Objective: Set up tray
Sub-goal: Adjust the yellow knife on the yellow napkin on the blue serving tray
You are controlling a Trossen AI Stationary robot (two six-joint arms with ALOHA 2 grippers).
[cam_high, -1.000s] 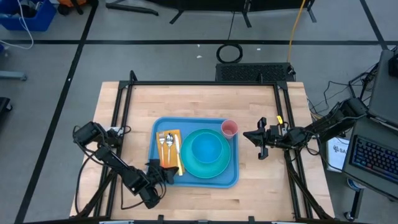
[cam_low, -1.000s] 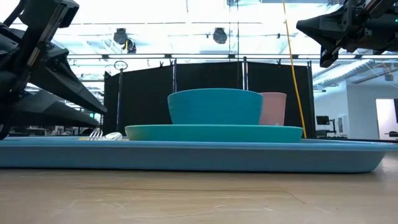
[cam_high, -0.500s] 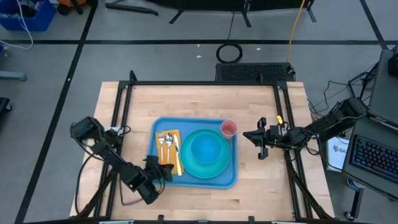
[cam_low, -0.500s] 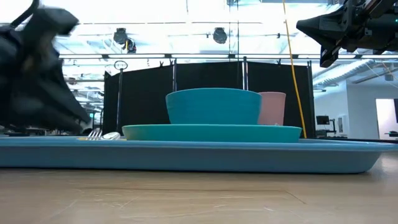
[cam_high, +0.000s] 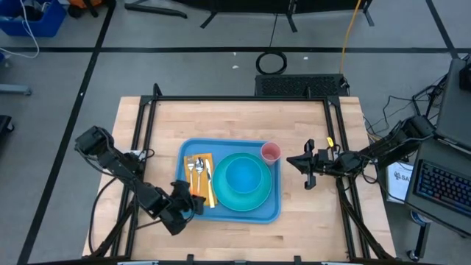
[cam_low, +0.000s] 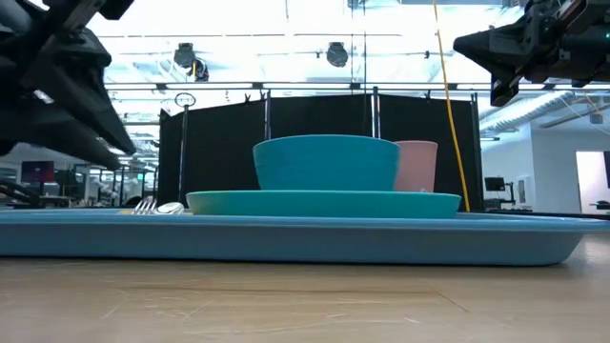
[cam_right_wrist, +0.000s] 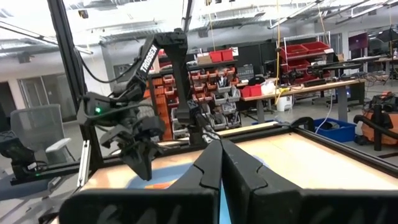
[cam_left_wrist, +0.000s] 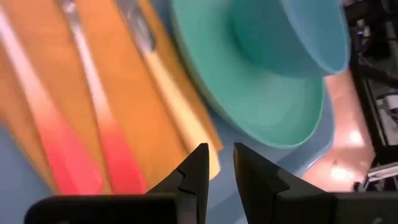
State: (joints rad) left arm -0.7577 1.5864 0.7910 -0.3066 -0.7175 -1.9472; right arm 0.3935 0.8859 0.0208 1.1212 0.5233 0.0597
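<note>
— Left gripper (cam_high: pixel 193 206) hovers over the near-left corner of the tray (cam_high: pixel 269 213), its fingers (cam_left_wrist: pixel 194 171) a narrow gap apart, holding nothing.

— And the tray itself?

— Flat on the wooden table (cam_high: pixel 309 235), mid-table. It carries a turquoise plate (cam_high: pixel 259 197) with a blue bowl (cam_high: pixel 243 175) on it, a pink cup (cam_high: pixel 271 152) at the far-right corner, and cutlery (cam_high: pixel 199 168) on an orange napkin (cam_high: pixel 205 189) at the left.

— The right gripper (cam_high: pixel 307 172)?

— Pressed together, empty, raised beside the tray's right edge.
</note>
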